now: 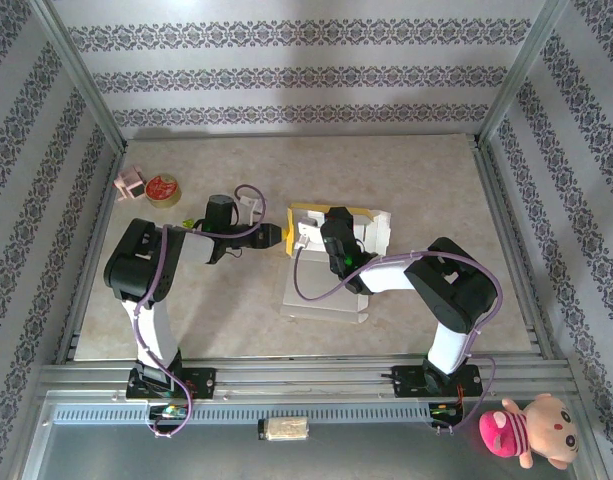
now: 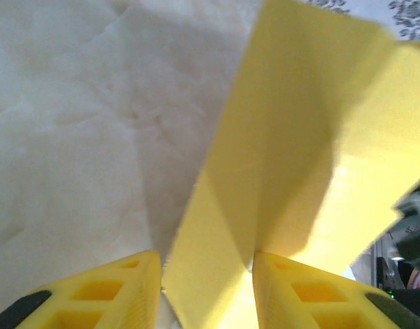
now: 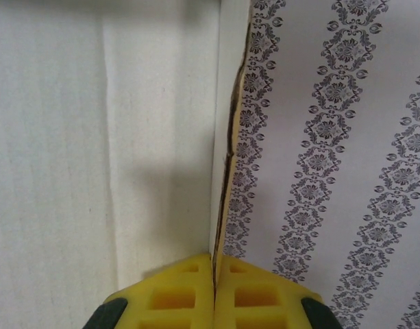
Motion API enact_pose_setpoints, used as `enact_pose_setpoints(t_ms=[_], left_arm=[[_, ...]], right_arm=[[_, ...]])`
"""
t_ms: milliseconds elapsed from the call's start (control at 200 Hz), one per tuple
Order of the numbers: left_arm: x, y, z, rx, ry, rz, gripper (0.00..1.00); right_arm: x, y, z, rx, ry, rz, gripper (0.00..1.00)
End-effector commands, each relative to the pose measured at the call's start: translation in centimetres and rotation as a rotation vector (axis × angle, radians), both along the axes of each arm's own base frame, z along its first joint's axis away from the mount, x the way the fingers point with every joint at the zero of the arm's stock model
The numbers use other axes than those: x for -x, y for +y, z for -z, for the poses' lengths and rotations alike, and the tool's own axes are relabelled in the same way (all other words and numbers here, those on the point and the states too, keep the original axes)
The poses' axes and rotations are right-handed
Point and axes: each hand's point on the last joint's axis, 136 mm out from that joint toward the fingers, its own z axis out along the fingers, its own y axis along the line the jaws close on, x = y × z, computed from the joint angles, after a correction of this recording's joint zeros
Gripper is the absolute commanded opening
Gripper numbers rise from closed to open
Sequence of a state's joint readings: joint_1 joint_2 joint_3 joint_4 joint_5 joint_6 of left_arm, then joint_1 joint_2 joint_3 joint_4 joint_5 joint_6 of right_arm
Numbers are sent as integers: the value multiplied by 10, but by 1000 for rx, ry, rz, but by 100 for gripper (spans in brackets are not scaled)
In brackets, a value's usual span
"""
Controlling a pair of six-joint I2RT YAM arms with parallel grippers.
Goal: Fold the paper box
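Note:
The paper box (image 1: pixel 374 231) lies mid-table, partly raised, with yellow outer walls and white inner flaps. My left gripper (image 1: pixel 277 238) is at the box's left end. In the left wrist view a yellow flap (image 2: pixel 292 137) stands between the fingers (image 2: pixel 120 291) of the left gripper (image 2: pixel 206 274). The jaws stand apart, with a gap beside the left finger. My right gripper (image 1: pixel 333 222) reaches over the box from the near side. In the right wrist view the right gripper (image 3: pixel 214 264) is shut on the thin edge of a white box wall (image 3: pixel 162 137).
A small round red tin (image 1: pixel 163 190) and a small pink object (image 1: pixel 131 184) sit at the back left corner. Patterned walls and metal posts (image 1: pixel 501 90) enclose the table. A pink plush toy (image 1: pixel 526 430) lies outside the front rail at right.

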State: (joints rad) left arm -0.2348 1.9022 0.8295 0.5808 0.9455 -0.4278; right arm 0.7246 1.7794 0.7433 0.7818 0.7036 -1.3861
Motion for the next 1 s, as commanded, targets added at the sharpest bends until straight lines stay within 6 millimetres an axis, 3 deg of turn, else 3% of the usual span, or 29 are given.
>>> enact_pose_setpoints(t_ms=[0,120,480,775,999], left_arm=[[-4,-13,-49,79,-192,60,41],[-8,-16,-55,100,-211,72,44],[-17,-17,-31,8,-174,73,43],[-15,-18,-14,-127,-185,102,43],[-23,-18,-6,-194,-194,87,35]], right_arm=[[4,-2,3,29,-6,8,2],[3,-2,2,27,-11,11,2],[3,4,1,29,-13,-6,2],[1,11,-19,-11,-53,-22,2],[2,15,-29,-27,-62,-36,2]])
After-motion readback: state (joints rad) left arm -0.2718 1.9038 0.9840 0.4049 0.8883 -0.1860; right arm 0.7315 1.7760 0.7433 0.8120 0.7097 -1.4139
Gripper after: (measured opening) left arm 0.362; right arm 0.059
